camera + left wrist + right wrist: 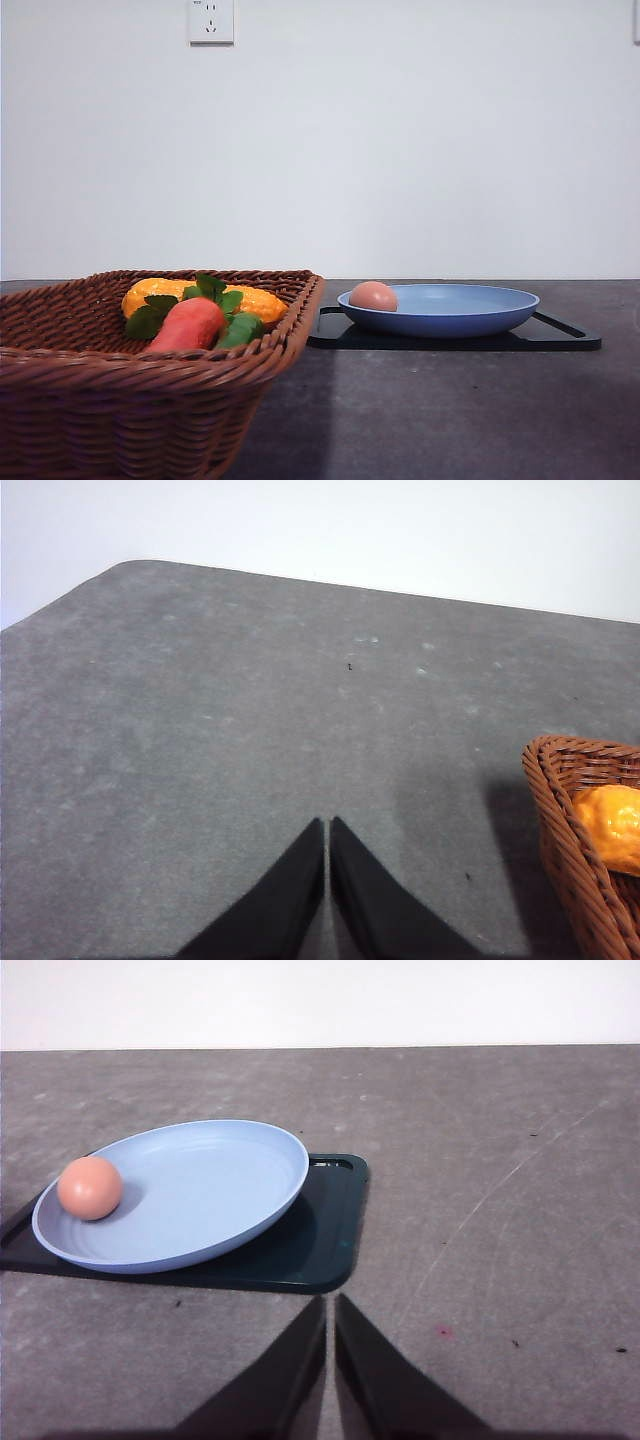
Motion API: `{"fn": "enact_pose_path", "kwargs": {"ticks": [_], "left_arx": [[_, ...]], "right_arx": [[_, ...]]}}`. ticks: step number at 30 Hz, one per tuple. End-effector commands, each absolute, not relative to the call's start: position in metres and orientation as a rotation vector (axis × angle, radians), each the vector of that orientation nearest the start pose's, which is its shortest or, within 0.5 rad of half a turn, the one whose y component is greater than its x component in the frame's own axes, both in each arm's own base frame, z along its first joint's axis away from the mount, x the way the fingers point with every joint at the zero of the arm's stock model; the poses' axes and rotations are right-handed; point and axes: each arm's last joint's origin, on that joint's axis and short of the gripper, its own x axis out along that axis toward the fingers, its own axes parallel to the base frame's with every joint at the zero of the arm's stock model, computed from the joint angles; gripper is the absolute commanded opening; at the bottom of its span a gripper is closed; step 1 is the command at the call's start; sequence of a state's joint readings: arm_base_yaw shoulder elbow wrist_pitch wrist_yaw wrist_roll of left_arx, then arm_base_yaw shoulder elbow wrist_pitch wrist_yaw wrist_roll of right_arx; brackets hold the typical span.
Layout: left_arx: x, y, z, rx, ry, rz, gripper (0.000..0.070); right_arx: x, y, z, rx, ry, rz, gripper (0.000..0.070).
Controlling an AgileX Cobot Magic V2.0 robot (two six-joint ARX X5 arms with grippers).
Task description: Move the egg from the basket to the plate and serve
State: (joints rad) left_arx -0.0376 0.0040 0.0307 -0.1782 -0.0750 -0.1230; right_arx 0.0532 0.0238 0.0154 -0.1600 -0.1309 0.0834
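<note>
Surface (450,410) is dark grey and carries everything. Basket (120,400) sits near the front on the left, with a carrot (187,325) and a yellow corn-like piece (160,293) still in it; no egg seen inside, though the near wall hides part of the floor, so probably none left. Black tray (320,1250) lies to the right of the basket, apart from it. Plate (220,1190) rests on the tray and sits a bit toward the basket side. Egg (90,1188) lies in the plate, close against the rim on the side nearer the basket, touching the plate floor.

Left end effector (327,825) is clenched, fingers together, grasping nothing, over bare surface beside the basket corner. Right end effector (330,1305) is also clenched and empty, just short of the tray's near edge, well apart from the egg.

Step in hand, as I judge it: transfer looks done, serve is what's left. Next move likely calls for the right end effector to release, take the plate rim or tray edge, and move it level and slow, since the egg sits loose near the rim and could roll off.
</note>
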Motion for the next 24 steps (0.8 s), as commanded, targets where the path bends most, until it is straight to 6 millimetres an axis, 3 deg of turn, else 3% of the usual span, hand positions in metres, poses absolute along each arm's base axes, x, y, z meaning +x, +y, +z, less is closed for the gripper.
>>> {"fn": "enact_pose_path", "kwargs": {"ticks": [1, 24], "left_arx": [[0.096, -0.0016, 0.1468, -0.118, 0.18, 0.044, 0.0], [0.096, -0.0016, 0.1468, -0.118, 0.18, 0.044, 0.0]], "right_arx": [[0.0966, 0.0092, 0.1501, 0.098, 0.176, 0.177, 0.0], [0.0966, 0.0092, 0.1501, 0.098, 0.176, 0.177, 0.0]]}}
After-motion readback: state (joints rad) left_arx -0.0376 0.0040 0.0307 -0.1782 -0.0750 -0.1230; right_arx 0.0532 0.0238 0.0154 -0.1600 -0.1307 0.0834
